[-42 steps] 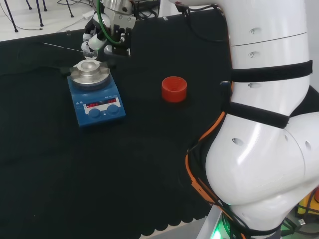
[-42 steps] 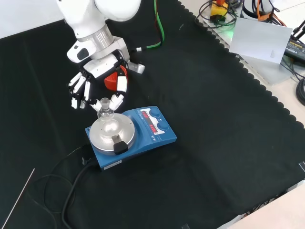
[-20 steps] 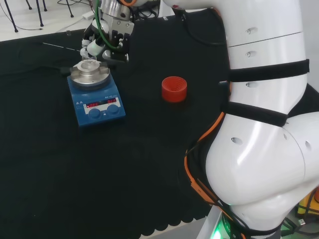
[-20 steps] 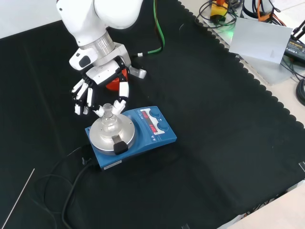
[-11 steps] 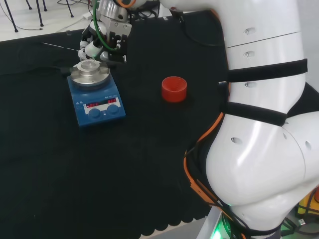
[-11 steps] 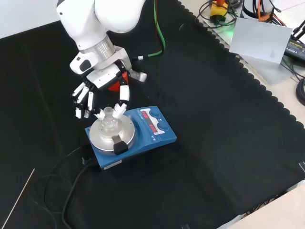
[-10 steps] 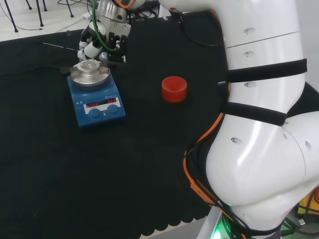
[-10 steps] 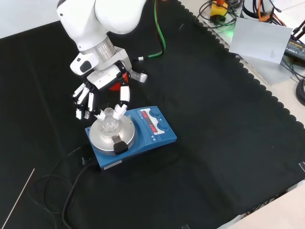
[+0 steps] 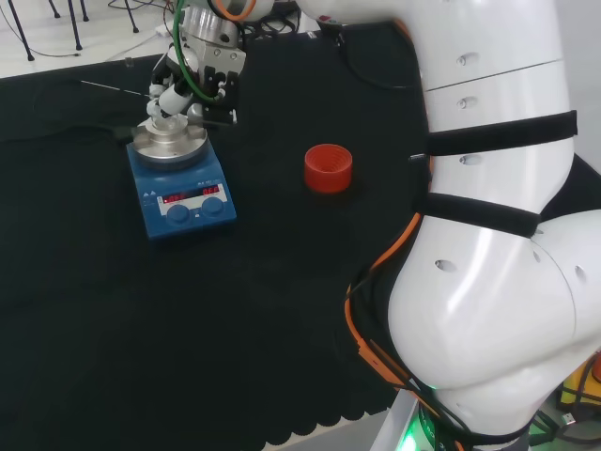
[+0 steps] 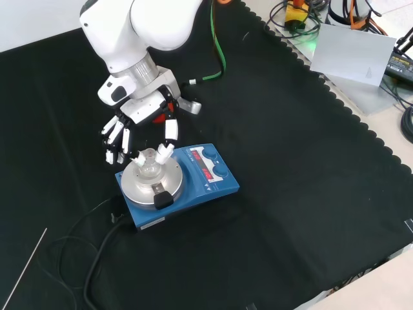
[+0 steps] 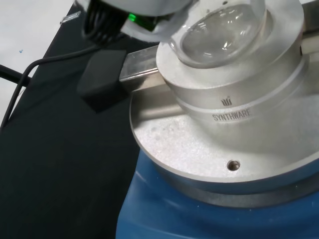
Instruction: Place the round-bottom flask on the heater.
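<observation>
The flask sits with its round bulb down in the well of the metal block on top of the heater, its short neck pointing up. In the wrist view the clear bulb rests in the block's round recess, and the block stands on the heater's grey plate above the blue body.

The hand hangs over the flask from the far side in the front view. Two white fingertips are curled in against the neck from either side, pinching it, while the other fingers hang straighter to the left, off the flask. In the head view the hand is at the far edge of the heater, its fingertips at the flask's neck.

The heater stands on the black-clothed worktop, its knobs and display facing right in the front view. A black clip-like piece sits at the plate's near edge, and a black cable trails off over the cloth to the lower left. A red ring stands well apart to the heater's right in the head view; in the front view a bit of red shows behind the hand.
</observation>
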You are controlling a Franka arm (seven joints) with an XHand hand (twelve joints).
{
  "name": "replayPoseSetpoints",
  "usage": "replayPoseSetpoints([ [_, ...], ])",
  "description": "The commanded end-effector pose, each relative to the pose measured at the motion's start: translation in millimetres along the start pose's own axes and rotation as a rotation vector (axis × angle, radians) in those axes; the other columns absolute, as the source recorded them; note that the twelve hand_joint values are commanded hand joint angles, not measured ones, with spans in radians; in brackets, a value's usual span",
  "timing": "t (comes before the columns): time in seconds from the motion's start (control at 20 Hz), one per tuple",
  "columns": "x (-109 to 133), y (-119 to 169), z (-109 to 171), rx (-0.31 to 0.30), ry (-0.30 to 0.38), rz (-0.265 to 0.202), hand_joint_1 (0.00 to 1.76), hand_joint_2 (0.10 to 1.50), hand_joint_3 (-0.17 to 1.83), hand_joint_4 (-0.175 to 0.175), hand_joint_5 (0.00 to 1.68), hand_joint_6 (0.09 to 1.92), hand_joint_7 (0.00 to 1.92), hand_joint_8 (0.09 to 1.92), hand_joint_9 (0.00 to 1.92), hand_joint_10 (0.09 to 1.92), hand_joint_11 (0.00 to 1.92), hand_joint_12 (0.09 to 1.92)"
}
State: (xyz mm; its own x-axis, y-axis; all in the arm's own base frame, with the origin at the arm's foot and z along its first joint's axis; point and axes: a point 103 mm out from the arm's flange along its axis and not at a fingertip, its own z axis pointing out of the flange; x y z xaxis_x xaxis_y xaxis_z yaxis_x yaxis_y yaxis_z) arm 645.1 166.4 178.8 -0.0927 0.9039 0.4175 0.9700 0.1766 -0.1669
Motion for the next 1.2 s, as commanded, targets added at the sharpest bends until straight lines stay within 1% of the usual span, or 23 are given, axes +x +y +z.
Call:
replayPoseSetpoints([
  [0.05, -5, 2, 2, 0.003, 0.005, 0.002, 1.09, 0.69, 0.81, 0.072, 1.07, 1.09, 0.37, 0.59, 0.59, 0.59, 0.19, 1.33],
  [0.3, -6, 3, 4, 0.004, 0.004, 0.006, 1.09, 0.69, 0.81, 0.072, 1.07, 1.09, 0.37, 0.59, 0.59, 0.59, 0.19, 1.33],
  [0.4, -9, 3, 4, 0.009, 0.029, 0.001, 1.09, 0.69, 0.81, 0.072, 1.07, 1.09, 0.37, 0.59, 0.59, 0.59, 0.19, 1.33],
  [0.45, -11, 3, 5, 0.011, 0.043, -0.001, 1.09, 0.69, 0.80, 0.066, 1.06, 1.10, 0.37, 0.59, 0.59, 0.59, 0.19, 1.33],
  [0.5, -12, 3, 5, 0.014, 0.051, -0.008, 1.09, 0.72, 0.76, 0.048, 1.04, 1.11, 0.36, 0.59, 0.58, 0.59, 0.19, 1.33],
  [0.6, -12, 3, 5, 0.010, 0.054, -0.030, 1.08, 0.81, 0.62, 0.043, 1.00, 1.11, 0.35, 0.60, 0.56, 0.60, 0.16, 1.34],
  [0.7, -10, 2, 3, 0.006, 0.047, -0.038, 1.00, 0.75, 0.68, -0.022, 0.83, 1.01, 0.32, 0.60, 0.51, 0.62, 0.10, 1.35],
  [0.75, -10, 2, 2, 0.007, 0.045, -0.039, 0.98, 0.71, 0.73, -0.038, 0.74, 0.98, 0.31, 0.60, 0.49, 0.63, 0.08, 1.35],
  [0.85, -10, 2, 0, 0.009, 0.047, -0.043, 0.96, 0.67, 0.77, -0.048, 0.60, 0.92, 0.29, 0.60, 0.46, 0.64, 0.04, 1.36],
  [0.95, -11, 2, -1, 0.010, 0.039, -0.044, 0.95, 0.64, 0.79, -0.052, 0.47, 0.81, 0.27, 0.61, 0.44, 0.65, 0.01, 1.36],
  [1.05, -12, 1, -2, 0.014, 0.023, -0.041, 0.94, 0.62, 0.79, -0.054, 0.41, 0.70, 0.25, 0.63, 0.42, 0.67, 0.00, 1.35],
  [1.2, -12, 1, -6, 0.007, 0.019, -0.042, 0.93, 0.61, 0.79, -0.054, 0.38, 0.55, 0.22, 0.64, 0.40, 0.68, 0.00, 1.32],
])
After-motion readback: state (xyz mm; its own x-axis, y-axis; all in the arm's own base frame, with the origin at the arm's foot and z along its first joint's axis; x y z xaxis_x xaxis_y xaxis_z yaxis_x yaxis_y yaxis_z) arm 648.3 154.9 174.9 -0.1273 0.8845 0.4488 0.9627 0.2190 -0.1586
